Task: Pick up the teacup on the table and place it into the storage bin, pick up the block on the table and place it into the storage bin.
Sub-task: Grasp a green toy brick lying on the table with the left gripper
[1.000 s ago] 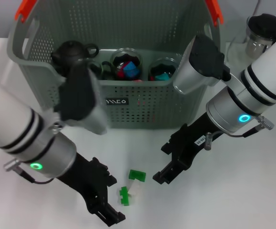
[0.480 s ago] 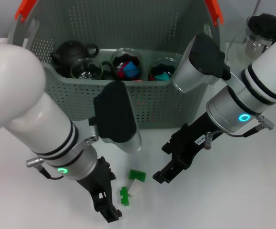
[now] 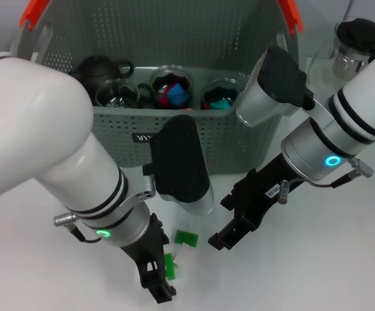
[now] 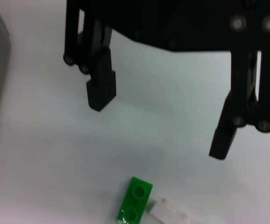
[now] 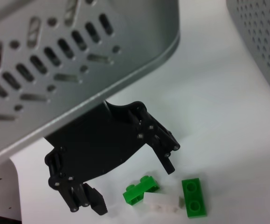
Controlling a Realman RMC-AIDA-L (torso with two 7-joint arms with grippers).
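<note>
- Two arms over the white table, storage bin behind them at the far edge, grey-green, perforated, orange-red handle pieces at top corners.
- Left gripper low over the table nr the front edge, pointing down; wrist view shows its jaws spread wide w/ nothing between, bare table under them.
- Just right of that gripper: green block, touching or nearly touching the inner finger in head view. In left wrist view the other green block lies past the fingertips, not between them, w/ a white brick against one end.
- 2nd green block a little farther toward the bin; right wrist view shows both green pieces flanking the white brick, all three close together.
- Inside the bin, l to r: dark teapot, clear glass cup, glass cup w/ red and blue pieces, another w/ blue-green piece.
- Right gripper hangs just right of the blocks, tips nr the table, holding nothing; its fingers are apart.
- Far right, beside the bin: glass jar w/ black lid.
</note>
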